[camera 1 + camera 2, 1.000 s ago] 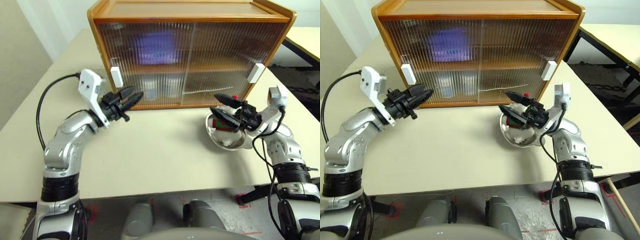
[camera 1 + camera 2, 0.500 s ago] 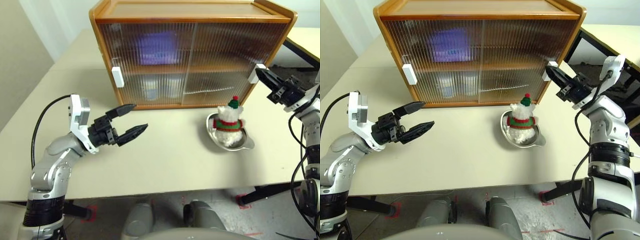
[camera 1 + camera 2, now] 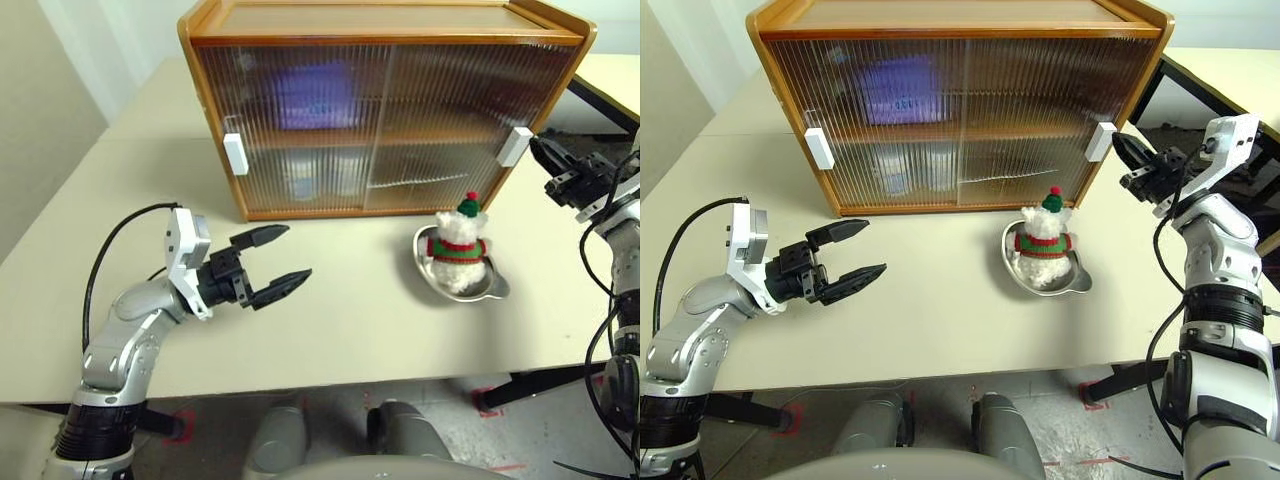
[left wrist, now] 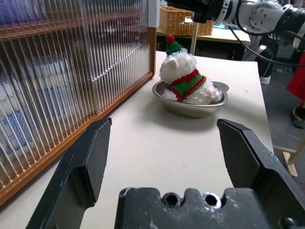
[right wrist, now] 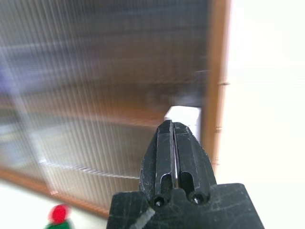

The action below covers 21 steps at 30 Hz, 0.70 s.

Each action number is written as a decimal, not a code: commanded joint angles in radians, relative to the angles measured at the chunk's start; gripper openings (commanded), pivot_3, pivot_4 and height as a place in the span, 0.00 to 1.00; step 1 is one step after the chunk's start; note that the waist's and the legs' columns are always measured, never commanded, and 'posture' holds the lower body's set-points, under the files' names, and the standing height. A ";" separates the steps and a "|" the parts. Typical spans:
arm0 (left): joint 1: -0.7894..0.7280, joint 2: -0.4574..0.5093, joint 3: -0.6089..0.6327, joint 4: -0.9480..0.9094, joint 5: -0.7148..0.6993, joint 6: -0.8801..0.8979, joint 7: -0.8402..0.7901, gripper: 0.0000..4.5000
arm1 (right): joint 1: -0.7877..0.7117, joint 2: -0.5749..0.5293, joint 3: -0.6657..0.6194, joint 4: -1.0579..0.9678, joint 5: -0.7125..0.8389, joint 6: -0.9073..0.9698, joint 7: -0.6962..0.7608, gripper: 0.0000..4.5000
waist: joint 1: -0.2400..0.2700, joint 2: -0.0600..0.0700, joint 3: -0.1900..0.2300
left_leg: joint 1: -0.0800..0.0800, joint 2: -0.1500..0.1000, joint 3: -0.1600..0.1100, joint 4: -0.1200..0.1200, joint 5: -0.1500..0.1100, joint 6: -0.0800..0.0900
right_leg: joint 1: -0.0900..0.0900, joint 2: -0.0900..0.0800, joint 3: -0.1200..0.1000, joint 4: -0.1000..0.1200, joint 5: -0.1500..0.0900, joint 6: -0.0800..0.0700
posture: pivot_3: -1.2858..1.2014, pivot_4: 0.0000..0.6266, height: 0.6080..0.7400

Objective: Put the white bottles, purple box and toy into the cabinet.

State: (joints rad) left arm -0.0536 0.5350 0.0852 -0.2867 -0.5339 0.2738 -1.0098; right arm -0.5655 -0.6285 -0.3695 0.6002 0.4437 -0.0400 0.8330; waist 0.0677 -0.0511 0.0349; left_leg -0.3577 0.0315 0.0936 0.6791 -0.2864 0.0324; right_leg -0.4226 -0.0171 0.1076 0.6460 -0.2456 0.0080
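The right gripper (image 3: pixel 1127 155) is pinched fully closed with nothing between its fingers, and its tip sits just beside the white handle (image 3: pixel 1100 141) on the right-hand sliding door of the cabinet (image 3: pixel 960 20); whether it touches the handle cannot be told. The left gripper (image 3: pixel 850 255) hangs low over the counter (image 3: pixel 940 320) with its jaws spread wide and empty, pointing toward 3 o'clock, well apart from everything.

From the right gripper, the toy (image 3: pixel 1044 235), a white plush bear in a red-and-green sweater and hat, lies at about 8 o'clock, sitting upright in a shallow steel dish (image 3: pixel 1068 283) on the counter in front of the cabinet's right door.

Both ribbed doors look shut. Behind the left one, a purple box (image 3: pixel 898 92) shows as a blur on the upper shelf, and pale shapes below it are probably the white bottles (image 3: pixel 910 170), though the glass hides their outlines.

So the task seems mostly done: box and bottles look stowed, and the toy is what is left. The step in hand is likely sliding the right door open; then the bear must be lifted from the dish and set inside.
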 commanded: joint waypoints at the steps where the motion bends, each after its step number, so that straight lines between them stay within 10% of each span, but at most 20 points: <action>1: 0.007 0.011 -0.025 0.013 0.019 -0.016 -0.007 1.00 | -0.008 -0.018 -0.020 0.019 -0.014 -0.019 -0.031 0.01 | -0.001 0.000 0.000 | 0.000 0.000 0.000 0.000 0.000 0.000 | 0.000 0.000 0.000 0.000 0.000 0.000 | 0.60 0.00 1.00; 21: -0.020 0.009 -0.069 0.032 0.035 -0.020 0.004 1.00 | 0.000 0.017 0.018 -0.023 -0.051 0.108 -0.154 0.01 | -0.005 0.000 0.000 | -0.001 0.000 0.000 0.000 0.000 0.000 | 0.000 0.000 0.000 -0.001 0.000 0.000 | 0.60 0.00 1.00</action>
State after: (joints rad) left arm -0.0787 0.5468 0.0274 -0.2558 -0.5071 0.2551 -1.0092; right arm -0.5658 -0.6146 -0.3589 0.5960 0.3939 0.0562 0.6773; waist 0.0630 -0.0507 0.0346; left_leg -0.3584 0.0316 0.0934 0.6787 -0.2863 0.0329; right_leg -0.4226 -0.0173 0.1075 0.6450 -0.2454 0.0082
